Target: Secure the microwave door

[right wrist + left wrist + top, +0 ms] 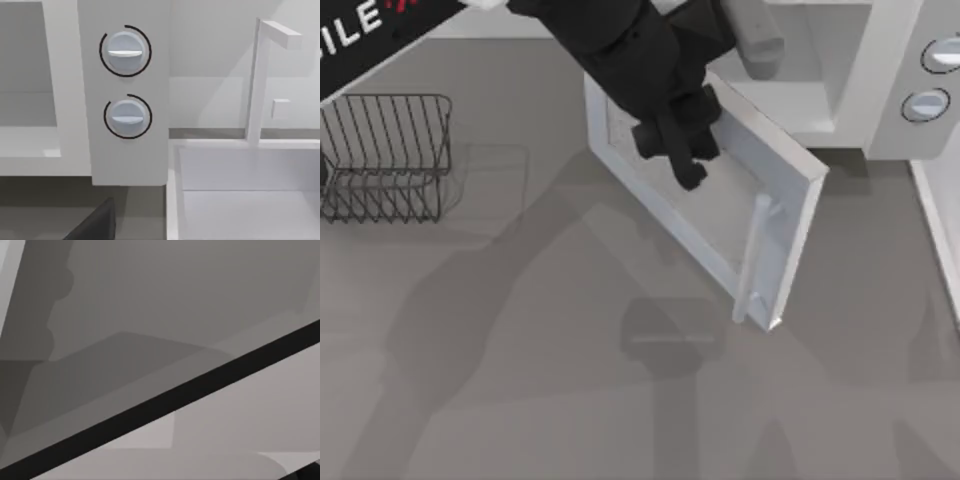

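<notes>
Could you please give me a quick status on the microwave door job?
Left gripper against the microwave door, outer face. Door open, swung out from the microwave. Right arm parked by the knobs. Wire rack far left, nothing in the way.

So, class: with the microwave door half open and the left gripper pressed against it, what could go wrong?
1. The left gripper sits around the middle of the microwave door, not on the handle; it may slide off.
2. The door may stop ajar, short of the microwave.
</notes>
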Controlling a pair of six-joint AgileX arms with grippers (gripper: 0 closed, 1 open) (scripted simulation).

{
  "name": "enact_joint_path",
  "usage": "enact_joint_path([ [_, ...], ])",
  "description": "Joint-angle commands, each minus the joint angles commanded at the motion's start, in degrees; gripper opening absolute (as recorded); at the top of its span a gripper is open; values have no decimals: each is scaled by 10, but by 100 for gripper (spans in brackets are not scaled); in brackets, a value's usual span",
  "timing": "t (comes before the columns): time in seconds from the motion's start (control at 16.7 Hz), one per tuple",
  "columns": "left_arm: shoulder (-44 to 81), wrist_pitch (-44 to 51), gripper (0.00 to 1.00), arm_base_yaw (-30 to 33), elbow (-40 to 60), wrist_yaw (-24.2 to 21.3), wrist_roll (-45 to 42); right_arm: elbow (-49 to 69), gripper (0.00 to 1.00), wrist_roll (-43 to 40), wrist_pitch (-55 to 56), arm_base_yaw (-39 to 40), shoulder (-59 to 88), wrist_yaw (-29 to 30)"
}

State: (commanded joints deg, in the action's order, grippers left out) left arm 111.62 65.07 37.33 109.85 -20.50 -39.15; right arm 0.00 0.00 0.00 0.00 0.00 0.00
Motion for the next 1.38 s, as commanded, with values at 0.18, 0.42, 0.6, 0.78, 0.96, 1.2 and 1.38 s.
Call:
enact_joint_path([
  [0.18,-2,0,0,1,-4,7,-1,0,100,0,0,0,0,0],
  [0.42,5,-1,0,26,-3,41,-3,0,100,0,0,0,0,0],
  [0.6,24,1,0,43,12,38,-2,0,100,0,0,0,0,0],
  [0.78,33,1,0,48,27,23,7,0,100,0,0,0,0,0],
  [0.96,31,2,0,37,34,12,15,0,100,0,0,0,0,0],
  [1.2,26,3,0,21,37,8,22,0,100,0,0,0,0,0],
  [1.38,27,3,0,23,36,9,21,0,100,0,0,0,0,0],
])
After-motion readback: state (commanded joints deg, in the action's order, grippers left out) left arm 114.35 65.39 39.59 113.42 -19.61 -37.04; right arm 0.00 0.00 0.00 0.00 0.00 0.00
